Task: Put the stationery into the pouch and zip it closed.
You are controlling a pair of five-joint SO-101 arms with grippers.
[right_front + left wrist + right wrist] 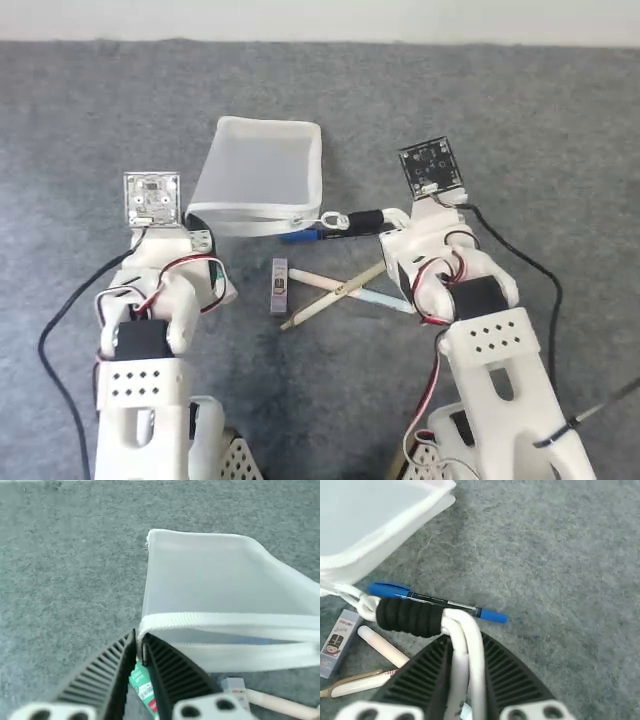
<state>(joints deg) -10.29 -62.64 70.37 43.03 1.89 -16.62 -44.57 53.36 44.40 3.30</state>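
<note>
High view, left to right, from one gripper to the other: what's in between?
left gripper → eraser → blue pen → zip pull → right gripper. Pouch and crossed pencils are left out because they span several of these.

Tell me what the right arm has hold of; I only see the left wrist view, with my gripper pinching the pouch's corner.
Observer: The right gripper is shut on the white cord of the zip pull, at the far end of the pouch from yours.
Operator: Anything in the pouch yet?
Observer: A blue pen lies by that pull, along the pouch's mouth. Whether its tip is inside, I cannot tell.
Operator: What else is out?
Observer: A pencil and a white pen lie crossed between the arms, with the eraser beside them.
</note>
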